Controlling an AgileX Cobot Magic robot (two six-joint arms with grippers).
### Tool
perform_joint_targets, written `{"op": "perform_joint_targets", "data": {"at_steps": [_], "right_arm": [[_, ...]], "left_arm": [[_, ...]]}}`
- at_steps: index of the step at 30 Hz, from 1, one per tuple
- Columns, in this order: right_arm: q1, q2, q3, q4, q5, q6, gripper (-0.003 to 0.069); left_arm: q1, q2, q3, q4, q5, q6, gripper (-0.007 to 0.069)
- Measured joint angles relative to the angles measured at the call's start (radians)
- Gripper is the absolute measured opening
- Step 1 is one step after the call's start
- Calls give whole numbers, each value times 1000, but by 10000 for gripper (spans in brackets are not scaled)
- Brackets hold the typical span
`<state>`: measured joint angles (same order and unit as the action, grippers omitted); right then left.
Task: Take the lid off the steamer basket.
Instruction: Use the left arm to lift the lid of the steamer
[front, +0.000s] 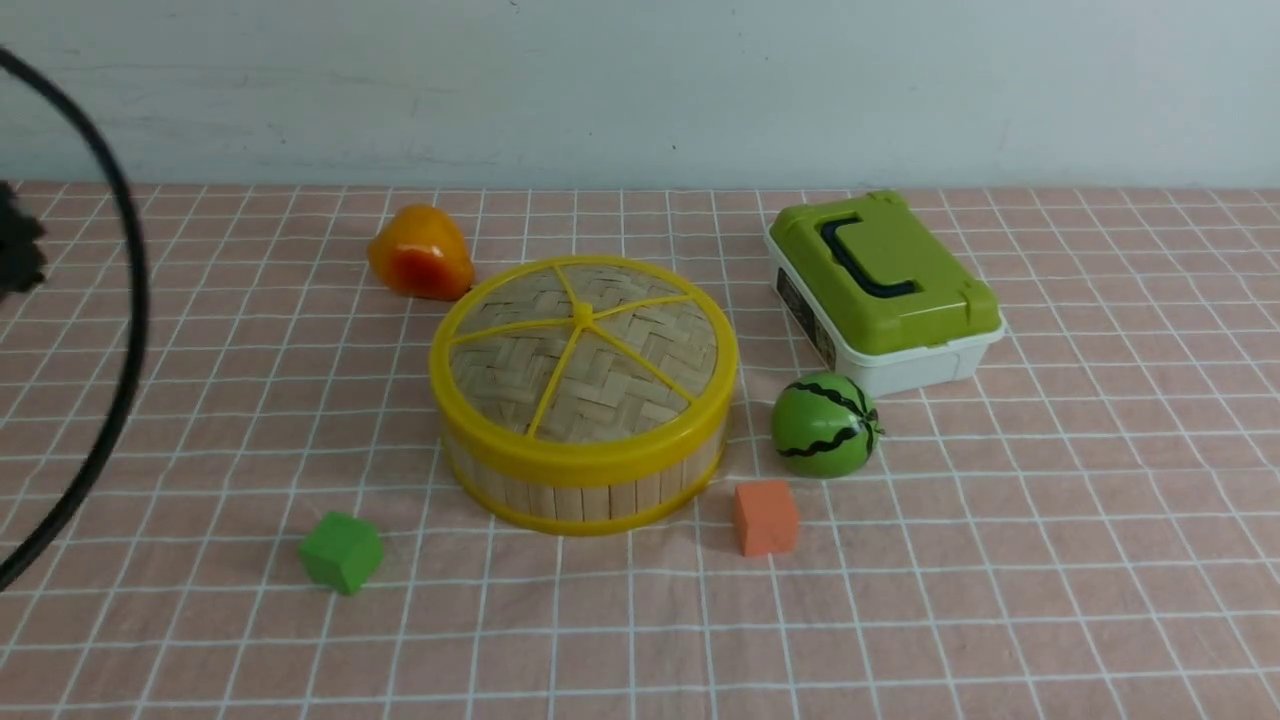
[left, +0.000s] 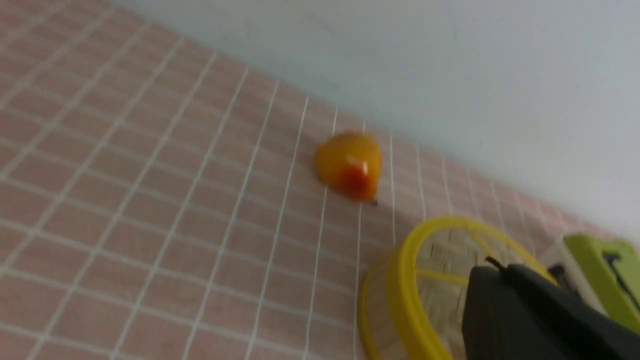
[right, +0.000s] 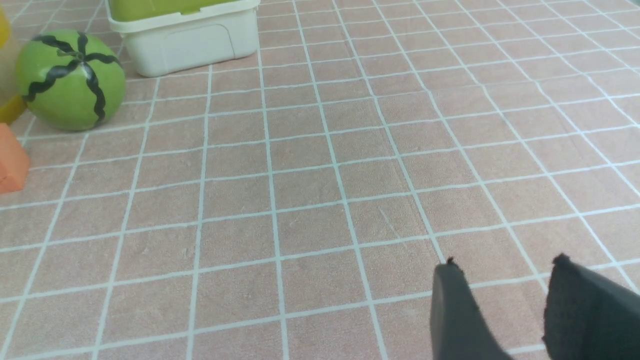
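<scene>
Seeing lid (front: 620, 400) on basket (front: 583, 502), mid-frame in front view; left tool (left: 501, 269) pinched shut, right tool (right: 505, 260) parted; could slip off knob (front: 583, 314) if gripped too shallow

The green-striped ball (right: 71, 80) sits between the orange block (right: 11, 160) and the white box (right: 187, 40).

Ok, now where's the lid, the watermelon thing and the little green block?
Lid (front: 620, 377): front view, on its woven top.
Watermelon (front: 815, 428): front view, on its round side.
Green block (front: 341, 552): front view, at the lower left.
</scene>
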<state>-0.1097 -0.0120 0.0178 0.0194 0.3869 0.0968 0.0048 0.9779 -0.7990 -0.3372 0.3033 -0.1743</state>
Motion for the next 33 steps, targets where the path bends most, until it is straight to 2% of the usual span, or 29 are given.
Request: {"op": "perform_joint_targets", "data": {"at_steps": [4, 5, 8, 11, 17, 28, 31, 33], "right_arm": [[0, 0, 0, 0, 0, 0, 241], [0, 0, 0, 0, 0, 0, 241], [0, 0, 0, 0, 0, 0, 241], [0, 0, 0, 0, 0, 0, 241], [0, 0, 0, 0, 0, 0, 241], [0, 0, 0, 0, 0, 0, 241], [0, 0, 0, 0, 0, 0, 241], [0, 0, 0, 0, 0, 0, 241]], "left_arm": [[-64, 153, -104, -49, 128, 81, -13], [-111, 221, -169, -69, 184, 114, -13], [-198, 363, -299, -83, 252, 137, -13], [-244, 440, -379, -82, 274, 141, -13], [-346, 652, -638, 24, 385, 145, -13], [-392, 1048, -1204, 188, 751, 101, -9], [-426, 1115, -1306, 248, 807, 100, 34], [-457, 1168, -1372, 315, 829, 100, 106]]}}
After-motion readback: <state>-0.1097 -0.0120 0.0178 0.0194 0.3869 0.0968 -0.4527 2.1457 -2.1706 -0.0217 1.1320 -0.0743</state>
